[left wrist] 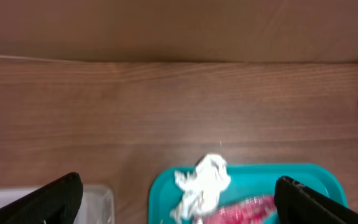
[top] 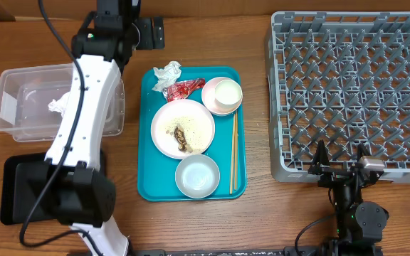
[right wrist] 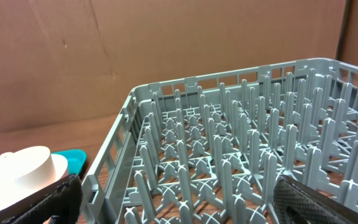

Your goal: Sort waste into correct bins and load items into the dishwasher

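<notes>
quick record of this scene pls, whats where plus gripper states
teal tray: holds napkin, red wrapper, plate with brown scraps, grey bowl, chopsticks, white cup inside pink bowl
clear tub: second napkin inside
black tray: partly under left arm
dish rack: no dishes in it
left gripper: open, holding nothing
right gripper: open, at rack's near edge
</notes>
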`<state>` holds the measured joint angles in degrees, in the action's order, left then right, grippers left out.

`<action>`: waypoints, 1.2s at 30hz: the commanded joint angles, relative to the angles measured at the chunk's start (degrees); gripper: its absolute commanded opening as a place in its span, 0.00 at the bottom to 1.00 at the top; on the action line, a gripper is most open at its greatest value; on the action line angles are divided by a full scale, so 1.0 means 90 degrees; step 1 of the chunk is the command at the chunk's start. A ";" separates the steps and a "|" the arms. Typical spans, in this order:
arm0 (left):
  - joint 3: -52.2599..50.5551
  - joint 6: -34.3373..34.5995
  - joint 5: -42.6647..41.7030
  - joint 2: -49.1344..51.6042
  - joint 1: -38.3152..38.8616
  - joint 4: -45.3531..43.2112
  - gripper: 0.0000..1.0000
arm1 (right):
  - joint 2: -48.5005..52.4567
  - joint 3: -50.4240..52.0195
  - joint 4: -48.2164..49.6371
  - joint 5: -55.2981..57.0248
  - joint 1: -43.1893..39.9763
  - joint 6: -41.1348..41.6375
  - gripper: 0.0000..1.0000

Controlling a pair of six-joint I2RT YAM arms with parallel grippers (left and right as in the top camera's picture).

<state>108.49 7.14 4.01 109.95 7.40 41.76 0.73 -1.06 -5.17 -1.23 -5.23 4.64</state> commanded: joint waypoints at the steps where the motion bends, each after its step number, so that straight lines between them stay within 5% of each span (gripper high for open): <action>1: 0.0141 0.0095 -0.0512 0.0517 -0.0015 -0.0223 1.00 | -0.0063 0.0068 0.0039 0.0012 -0.0029 -0.0017 1.00; 7: 0.0141 0.0080 -0.1231 0.1307 0.0095 -0.0483 0.94 | -0.0063 0.0068 0.0039 0.0012 -0.0029 -0.0017 1.00; 27: 0.0138 0.0049 0.0189 0.2506 0.0338 -0.0206 0.86 | -0.0063 0.0068 0.0039 0.0012 -0.0029 -0.0017 1.00; 36: 0.0112 0.0427 -0.0063 0.2560 0.0350 -0.0126 0.77 | -0.0063 0.0068 0.0039 0.0012 -0.0029 -0.0017 1.00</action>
<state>108.49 9.43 4.14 132.16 9.78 40.99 0.73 -1.06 -5.15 -1.23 -5.21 4.67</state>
